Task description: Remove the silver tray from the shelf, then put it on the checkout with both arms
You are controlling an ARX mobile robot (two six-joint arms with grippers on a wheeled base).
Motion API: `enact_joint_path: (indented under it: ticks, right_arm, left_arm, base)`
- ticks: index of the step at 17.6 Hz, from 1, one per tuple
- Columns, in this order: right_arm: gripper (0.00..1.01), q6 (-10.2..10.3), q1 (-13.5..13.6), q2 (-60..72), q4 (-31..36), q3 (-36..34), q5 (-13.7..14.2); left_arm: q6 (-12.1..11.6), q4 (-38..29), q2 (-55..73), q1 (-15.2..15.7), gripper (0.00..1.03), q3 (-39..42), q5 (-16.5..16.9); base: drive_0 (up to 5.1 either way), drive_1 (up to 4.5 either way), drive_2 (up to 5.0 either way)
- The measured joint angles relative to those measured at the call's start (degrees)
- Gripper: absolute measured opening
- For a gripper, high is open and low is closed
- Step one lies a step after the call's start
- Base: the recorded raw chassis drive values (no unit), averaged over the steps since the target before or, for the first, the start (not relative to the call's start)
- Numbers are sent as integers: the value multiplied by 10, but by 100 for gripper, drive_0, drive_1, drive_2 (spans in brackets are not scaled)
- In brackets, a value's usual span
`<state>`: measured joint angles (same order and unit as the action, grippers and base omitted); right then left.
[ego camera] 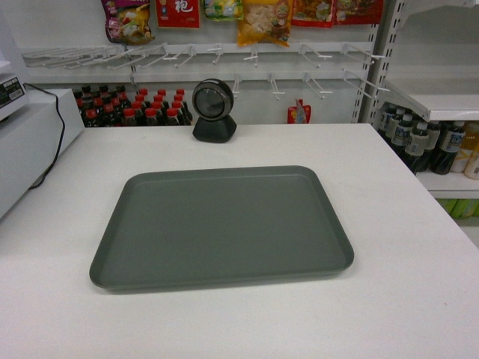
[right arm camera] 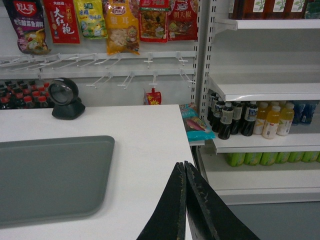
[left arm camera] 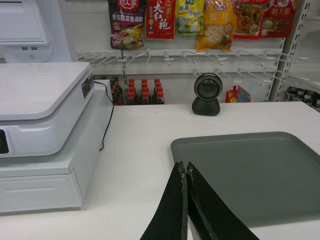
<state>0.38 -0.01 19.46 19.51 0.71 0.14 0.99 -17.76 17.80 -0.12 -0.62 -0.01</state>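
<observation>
The grey-green tray lay flat on the checkout, in front of the scanner and well clear of it, its long side running across me. To my judgement the placing was done: the tray sat wholly on the counter, no corner overhanging, and neither of my arms touched it.

My left end effector hung just off the tray's left edge, its two fingers pressed together on nothing. My right end effector hung off the tray's right side, further from the scanner than the tray's rim, its fingers likewise together and empty. I took it that each stood on its own side because the tray is too wide for one arm to carry.

The tray was a matte grey-green rectangle with rounded corners and a low raised rim, unmarked, and looked stiff and smooth. The counter was flat, dull white. The scanner was a round black head on a squat black stand. My fingers were black, flat and worn pale along their inner edges. To the right of the scanner, beyond the counter's end, a glossy white shelf with a thick front lip stood above bottles.
</observation>
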Motion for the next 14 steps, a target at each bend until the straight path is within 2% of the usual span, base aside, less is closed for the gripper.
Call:
enact_joint_path:
  ticks: [7, 8, 9, 10, 11, 13, 14]
  right_arm:
    - [2, 0, 0, -85, -85, 0, 0]
    - [2, 0, 0, -93, -93, 0, 0]
    - [2, 0, 0, -115, -125, 0, 0]
    - [2, 0, 0, -170, -200, 0, -1]
    - [2, 0, 0, -192, -186, 0, -2]
    - [2, 0, 0, -191, -200, 0, -1]
    - [5, 0, 0, -192, -195, 0, -2]
  left_arm:
    - [0, 77, -78, 0, 1, 0, 0]
    - [0, 115, -104, 0, 1, -2, -1]
    - [0, 187, -162, 0, 1, 0, 0]
    - [0, 169, -172, 0, 1, -2, 1]
    - [0, 185, -172, 2, 1, 0, 0]
    - [0, 178, -172, 1, 1, 0, 0]
    - [0, 181, -172, 1, 2, 0, 0]
  base:
    - [0, 0, 0]
    - [0, 0, 0]
    - [0, 0, 0]
    - [0, 0, 0]
    - [0, 0, 0]
    - [0, 0, 0]
    - [0, 0, 0]
